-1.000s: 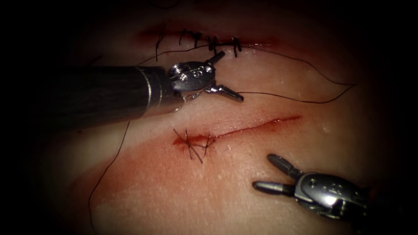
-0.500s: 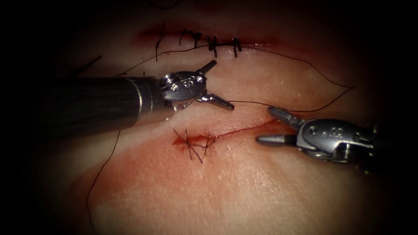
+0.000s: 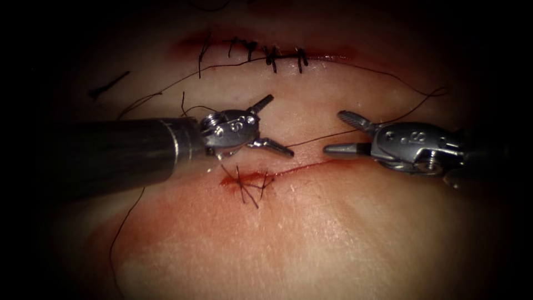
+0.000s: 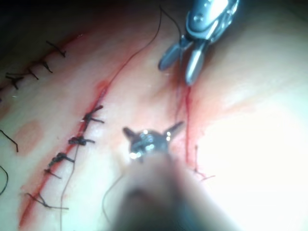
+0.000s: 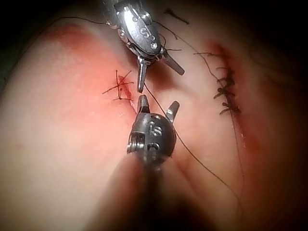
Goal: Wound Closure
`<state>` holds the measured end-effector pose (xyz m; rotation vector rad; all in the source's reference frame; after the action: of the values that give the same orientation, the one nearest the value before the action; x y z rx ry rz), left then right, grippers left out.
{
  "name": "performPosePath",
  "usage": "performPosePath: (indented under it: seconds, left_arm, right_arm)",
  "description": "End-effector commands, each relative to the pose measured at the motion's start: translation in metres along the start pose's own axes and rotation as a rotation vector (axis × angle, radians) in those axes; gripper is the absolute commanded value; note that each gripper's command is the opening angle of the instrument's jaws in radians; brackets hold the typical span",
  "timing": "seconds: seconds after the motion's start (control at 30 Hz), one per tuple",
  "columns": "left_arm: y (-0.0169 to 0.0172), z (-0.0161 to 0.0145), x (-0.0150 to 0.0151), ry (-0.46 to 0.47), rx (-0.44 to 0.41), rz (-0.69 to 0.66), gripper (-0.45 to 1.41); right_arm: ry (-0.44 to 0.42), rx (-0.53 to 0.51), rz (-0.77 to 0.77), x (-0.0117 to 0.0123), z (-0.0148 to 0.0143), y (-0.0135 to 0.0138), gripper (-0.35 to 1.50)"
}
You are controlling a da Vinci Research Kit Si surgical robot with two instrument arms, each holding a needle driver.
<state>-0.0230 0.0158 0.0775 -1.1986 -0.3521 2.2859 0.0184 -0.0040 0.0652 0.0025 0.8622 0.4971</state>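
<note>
In the endoscope view the left tool [image 3: 272, 126] comes in from the left edge of the frame on its dark shaft and sits just above the left end of the open cut [image 3: 302, 166], its jaws spread wide: one points up and right, the other lies low and points right toward the cut. The right tool [image 3: 343, 133] enters from the right at about the same height, also with its jaws parted, one angled up-left and one lying level just above the cut's right part. Neither tool holds tissue, and I cannot make out a needle anywhere. A thin dark thread [image 3: 322, 136] runs from the tip of the left tool's lower jaw rightward between the right tool's two jaws, then curves up toward the right side of the frame; whether the left jaw actually touches it cannot be told. The cut carries one stitch with short cut ends [image 3: 247, 186] at its left end, ringed by red fluid [image 3: 244, 178]. Along the top of the frame lies a second, already stitched wound [image 3: 272, 55] with several dark knots. The tissue [image 3: 311, 239] is stained red below the cut's left part and paler farther right. Small stamped characters show on both tool bodies, too small to read with confidence. The left wrist view shows the left tool [image 4: 153, 131] open, and the right wrist view shows the right tool [image 5: 158, 107] open.
</note>
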Motion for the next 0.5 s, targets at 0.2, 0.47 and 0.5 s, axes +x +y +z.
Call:
performPosePath:
  seconds: [0.2,0.47,0.5]
  left_arm:
    - [0.0007,-0.0015,-0.0004,0.002,-0.024,-0.009,1.13]
    - [0.0034,-0.0049,-0.0012,0.004,-0.038,-0.017,1.13]
    - [0.0039,-0.0053,-0.0011,0.01,-0.042,-0.017,1.15]
  right_arm:
    - [-0.026,-0.017,-0.015,-0.003,0.004,0.0008,1.3]
    - [-0.024,0.124,-0.045,-0.0053,0.004,0.0015,-0.35]
    - [-0.027,0.121,-0.045,-0.0055,0.0039,0.0019,-0.35]
